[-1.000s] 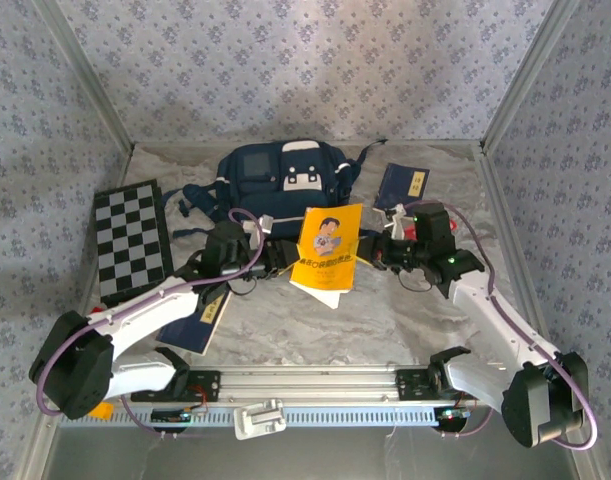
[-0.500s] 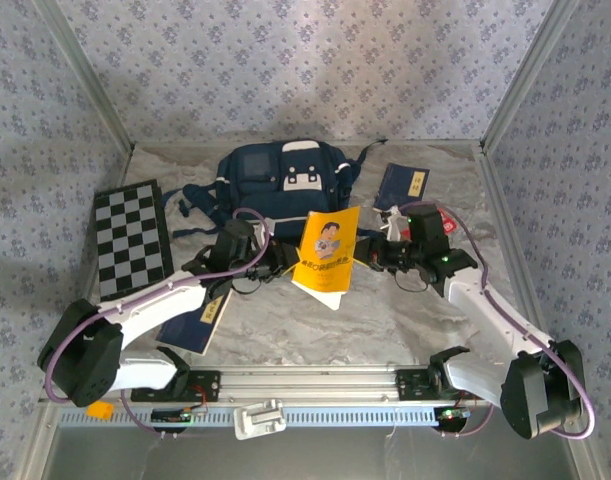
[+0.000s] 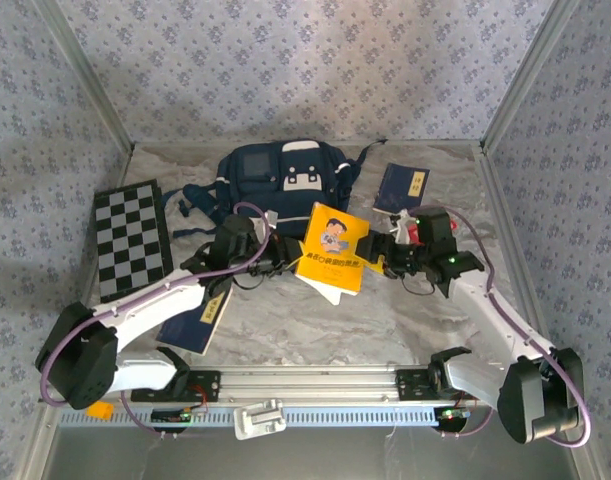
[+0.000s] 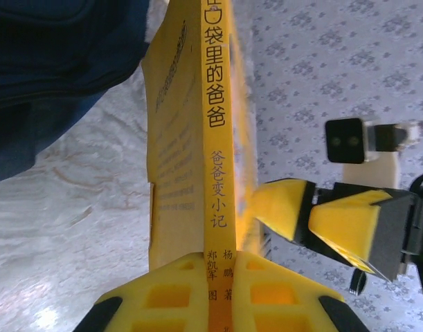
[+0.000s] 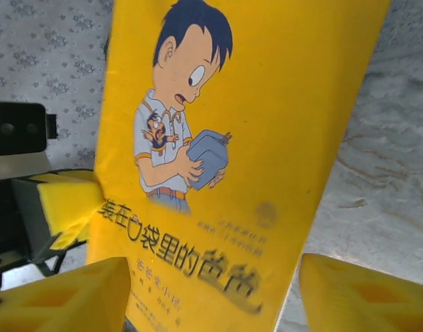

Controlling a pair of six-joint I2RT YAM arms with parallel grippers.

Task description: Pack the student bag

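We see the left claw point(image 4: 217, 268) clamped on a yellow book point(image 3: 333, 252). Its two yellow fingers press on either side of the spine near one end. The book is held tilted above the marbled table point(image 3: 385, 320), with its cartoon cover facing the right arm. We cannot tell whether its lower corner touches the table.

The right claw point(image 4: 313, 220) stands wide open just beside the book's free edge and holds nothing. In the right wrist view, its fingers sit apart at the two bottom corners, with the cover of the book between and beyond them.

The student bag point(image 3: 280, 175) lies at the back of the table in the middle, against the rear wall. Its white patch faces up and its dark straps trail out to the left. It is just behind the book and the left claw, and neither claw touches it.

A checkerboard point(image 3: 132, 240) lies flat along the left side. One navy booklet point(image 3: 403, 185) with a yellow label rests to the right of the bag. A second booklet point(image 3: 198, 325) lies near the front, under the left arm.
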